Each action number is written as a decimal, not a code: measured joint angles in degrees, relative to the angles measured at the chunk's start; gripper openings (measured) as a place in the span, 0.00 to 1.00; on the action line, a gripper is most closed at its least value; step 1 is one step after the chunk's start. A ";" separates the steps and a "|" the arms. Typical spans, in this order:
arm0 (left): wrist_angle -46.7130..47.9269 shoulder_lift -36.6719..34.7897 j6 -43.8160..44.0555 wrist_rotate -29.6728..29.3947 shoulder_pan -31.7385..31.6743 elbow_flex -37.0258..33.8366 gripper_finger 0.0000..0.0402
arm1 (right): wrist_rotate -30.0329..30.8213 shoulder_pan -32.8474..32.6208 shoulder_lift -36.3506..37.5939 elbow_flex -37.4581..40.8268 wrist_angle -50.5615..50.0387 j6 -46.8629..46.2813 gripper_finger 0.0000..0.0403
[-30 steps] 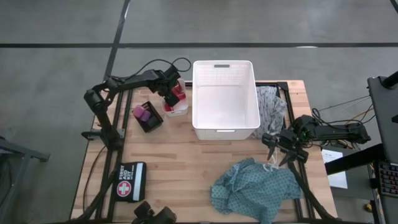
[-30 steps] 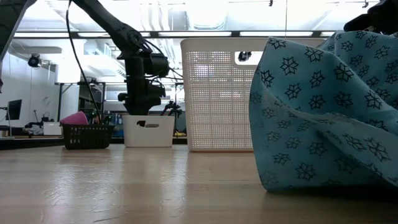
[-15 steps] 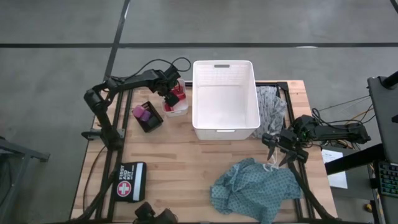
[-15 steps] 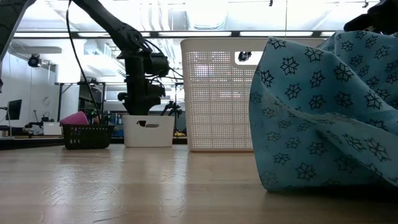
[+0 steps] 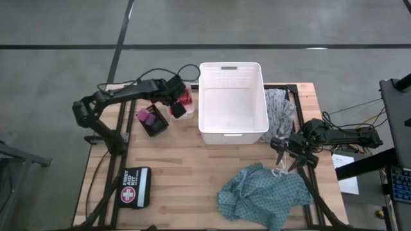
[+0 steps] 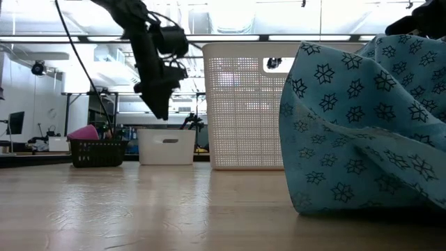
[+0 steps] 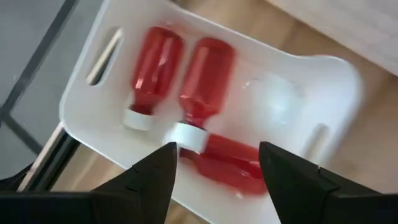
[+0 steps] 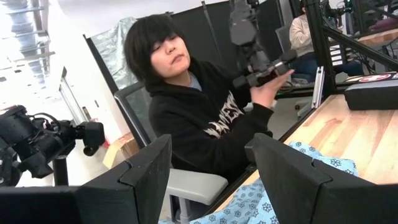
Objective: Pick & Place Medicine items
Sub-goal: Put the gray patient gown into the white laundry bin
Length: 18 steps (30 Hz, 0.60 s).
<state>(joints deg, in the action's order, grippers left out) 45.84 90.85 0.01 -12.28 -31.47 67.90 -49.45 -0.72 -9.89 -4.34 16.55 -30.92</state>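
While our left end effector (image 5: 178,107) hangs above the small white bin (image 5: 182,112) at the bench's (image 5: 192,167) far left, its fingers (image 7: 155,180) stand spread with nothing between them. Inside that bin we see three red bottles (image 7: 205,78) with white caps lying on their sides, two side by side and one crosswise beneath them. Just beside the bin sits a black basket (image 5: 155,122) holding purple and pink pieces (image 5: 146,116). Our right end effector (image 5: 287,157) waits at the bench's right edge, fingers spread and empty, just above the teal patterned cloth (image 5: 266,192). We see the grey patterned cloth (image 5: 280,109) lying beside the large white basket (image 5: 232,102). Beyond the bench, a person (image 8: 199,124) in a black hoodie sits in a chair.
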 joint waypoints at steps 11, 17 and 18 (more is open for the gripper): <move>-8.08 -16.23 6.67 -5.10 13.78 -12.10 0.58 | 0.00 0.00 0.00 0.00 -0.07 0.00 0.56; -11.58 -25.20 12.11 -5.73 19.56 -19.32 0.58 | -0.02 -0.01 0.00 0.00 -0.07 0.02 0.56; -11.56 -26.23 13.30 -5.76 20.57 -20.14 0.58 | 0.00 -0.01 0.00 0.00 -0.08 0.00 0.56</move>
<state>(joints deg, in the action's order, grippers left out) 34.29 64.62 13.30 -18.03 -10.89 47.76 -49.45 -0.73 -9.89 -4.34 16.47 -30.92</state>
